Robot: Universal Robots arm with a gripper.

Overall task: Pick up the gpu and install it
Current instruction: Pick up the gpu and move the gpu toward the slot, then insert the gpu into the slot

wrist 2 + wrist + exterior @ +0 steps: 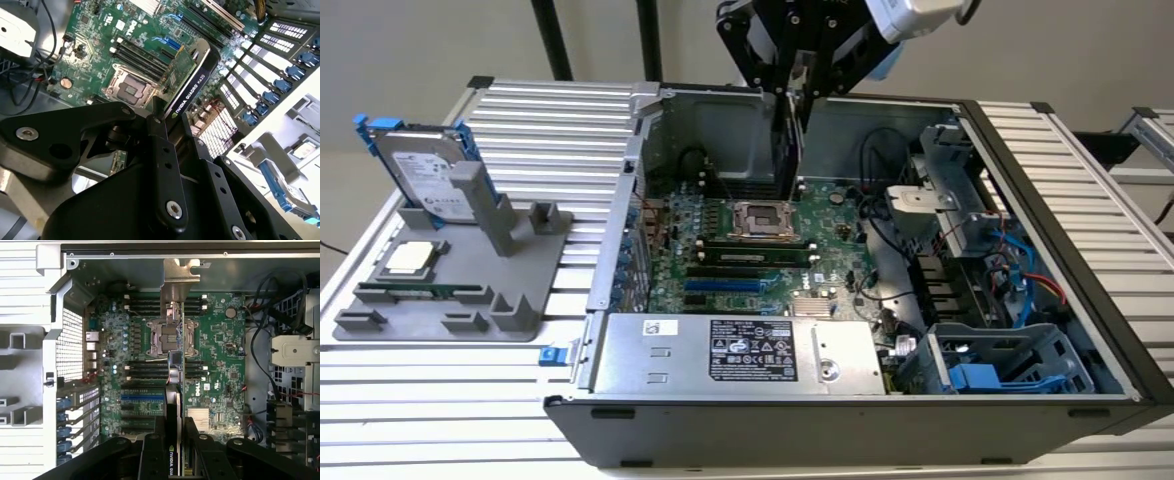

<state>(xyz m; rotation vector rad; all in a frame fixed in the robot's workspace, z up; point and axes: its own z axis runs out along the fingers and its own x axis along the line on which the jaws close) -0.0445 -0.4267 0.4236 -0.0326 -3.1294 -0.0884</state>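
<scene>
The gpu (787,140) hangs edge-on above the open computer case (1067,170), over the motherboard (761,240). My gripper (794,92) is shut on its upper end. In the second wrist view the gpu (187,80) shows its green board on one face and a black cooler edge on the other, held by the gripper (167,122). In the first wrist view the gpu (175,375) runs away from the gripper (175,440), and its silver bracket (177,280) points toward the case's far wall. It hangs above the board, apart from the blue slot (142,396).
A grey fixture (507,235) at the exterior view's left holds a hard drive (427,170) and a square silver chip (407,258). Inside the case are a power supply (734,350), a blue-grey drive cage (1001,370) and loose cables (894,230).
</scene>
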